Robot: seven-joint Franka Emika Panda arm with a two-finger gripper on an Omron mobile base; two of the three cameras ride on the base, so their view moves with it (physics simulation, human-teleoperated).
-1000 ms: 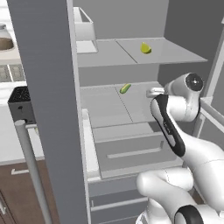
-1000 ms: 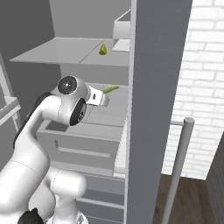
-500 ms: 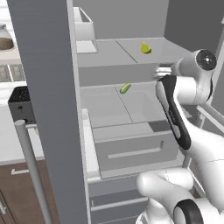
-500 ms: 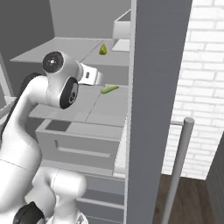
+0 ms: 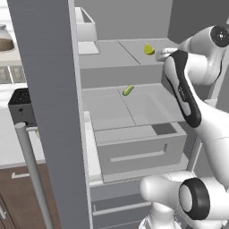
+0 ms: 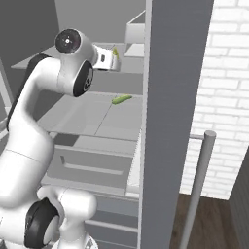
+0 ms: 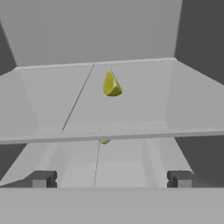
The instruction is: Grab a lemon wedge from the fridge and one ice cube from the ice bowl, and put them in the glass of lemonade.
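Fridge (image 5: 44,89) stood open; I saw lemon wedge (image 7: 111,84) on upper shelf (image 7: 144,96), green sliver (image 5: 128,90) below; pincer (image 7: 111,178) fingers apart, nothing between.

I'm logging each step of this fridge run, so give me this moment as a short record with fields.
fridge: doors open, shelves and a pulled-out drawer exposed
lemon wedge: on the upper shelf, untouched
green piece: lies on the shelf below
gripper: open, level with the upper shelf, facing the lemon wedge
task stage: wedge not yet grasped
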